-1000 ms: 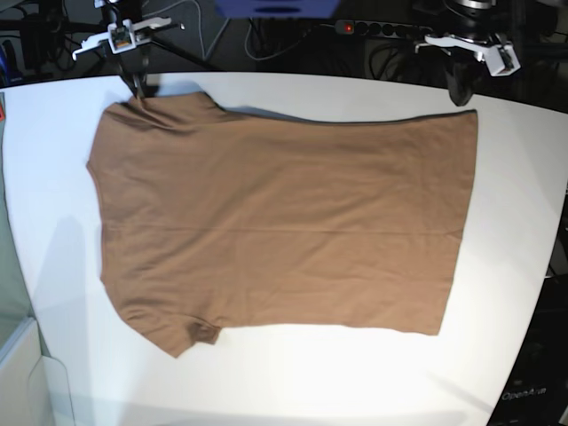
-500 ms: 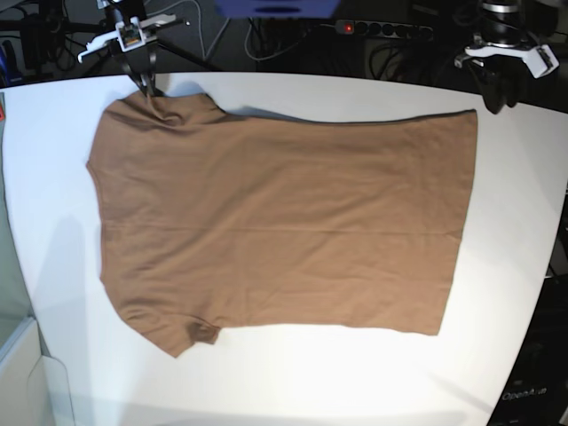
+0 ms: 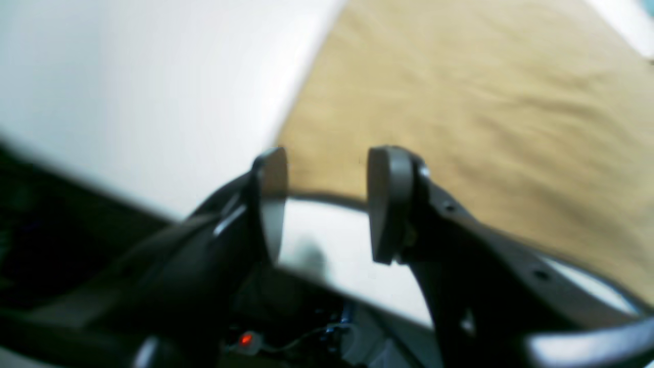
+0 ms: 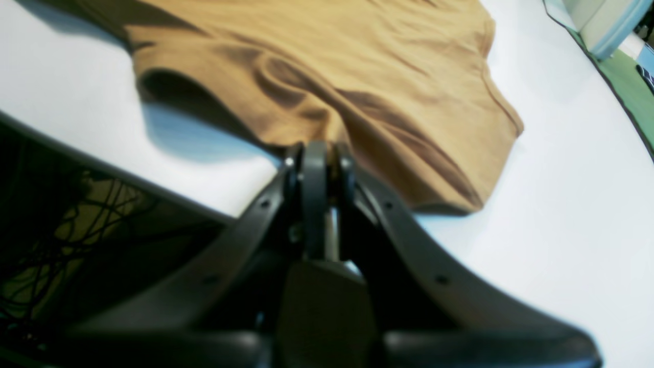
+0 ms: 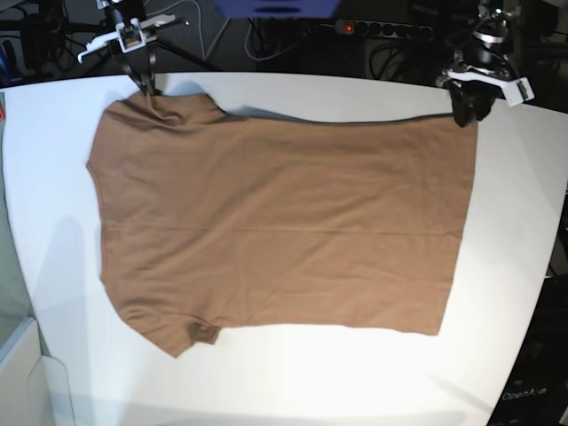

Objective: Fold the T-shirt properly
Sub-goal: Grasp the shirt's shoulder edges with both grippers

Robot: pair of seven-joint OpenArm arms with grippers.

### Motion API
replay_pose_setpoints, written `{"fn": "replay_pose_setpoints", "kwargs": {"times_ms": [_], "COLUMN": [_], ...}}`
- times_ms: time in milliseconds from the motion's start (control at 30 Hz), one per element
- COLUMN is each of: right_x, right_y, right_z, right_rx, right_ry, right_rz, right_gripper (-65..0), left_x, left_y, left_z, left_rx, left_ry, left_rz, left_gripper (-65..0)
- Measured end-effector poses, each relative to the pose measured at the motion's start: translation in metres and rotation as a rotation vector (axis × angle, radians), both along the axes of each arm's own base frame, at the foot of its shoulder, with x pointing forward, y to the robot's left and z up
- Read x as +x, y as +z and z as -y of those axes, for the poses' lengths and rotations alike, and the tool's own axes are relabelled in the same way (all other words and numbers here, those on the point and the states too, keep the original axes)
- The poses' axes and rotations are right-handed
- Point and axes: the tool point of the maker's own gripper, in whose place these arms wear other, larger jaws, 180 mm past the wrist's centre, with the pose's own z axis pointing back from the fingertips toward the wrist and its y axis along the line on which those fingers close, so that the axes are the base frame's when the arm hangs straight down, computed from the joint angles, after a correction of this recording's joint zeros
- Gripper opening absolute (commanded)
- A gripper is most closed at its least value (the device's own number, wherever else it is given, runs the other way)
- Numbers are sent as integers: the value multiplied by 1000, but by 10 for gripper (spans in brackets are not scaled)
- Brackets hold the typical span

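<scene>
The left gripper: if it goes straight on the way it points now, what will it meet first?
Most likely the T-shirt: the left gripper has open jaws aimed at the shirt's near corner on the white table. Depth is unclear, so the table could come first.

The T-shirt is seen as soft, matt brown cloth, faintly creased. The counter is finished smooth and white, slightly glossy. Matt dark plastic forms each pincer's fingers.
</scene>
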Motion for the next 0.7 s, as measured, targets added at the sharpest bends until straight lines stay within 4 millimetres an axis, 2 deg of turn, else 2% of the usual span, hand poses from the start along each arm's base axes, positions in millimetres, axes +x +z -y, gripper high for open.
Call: {"fn": "replay_pose_setpoints", "kwargs": {"times_ms": [133, 267, 500, 600, 700], "right_x": [1, 1, 1, 1, 2], "right_y": [1, 2, 2, 2, 2], "right_z": [5, 13, 12, 12, 12], "right_rx": [-10, -22, -20, -21, -21], "right_ry": [-14, -32, -30, -30, -30], "right_rz": [3, 7, 7, 7, 9], "right_gripper": [-647, -647, -647, -647, -647], "left_x": [3, 0, -16, -15, -3], "left_y": [-9, -9, -2, -6, -12], "left_z": [-1, -6, -46, -43, -38], "left_rx": [-8, -4, 30, 18, -5], "left_ry": [3, 13, 175, 153, 133], "left_rz": [-31, -34, -15, -46, -68], "left_gripper": [-398, -398, -398, -398, -398]}}
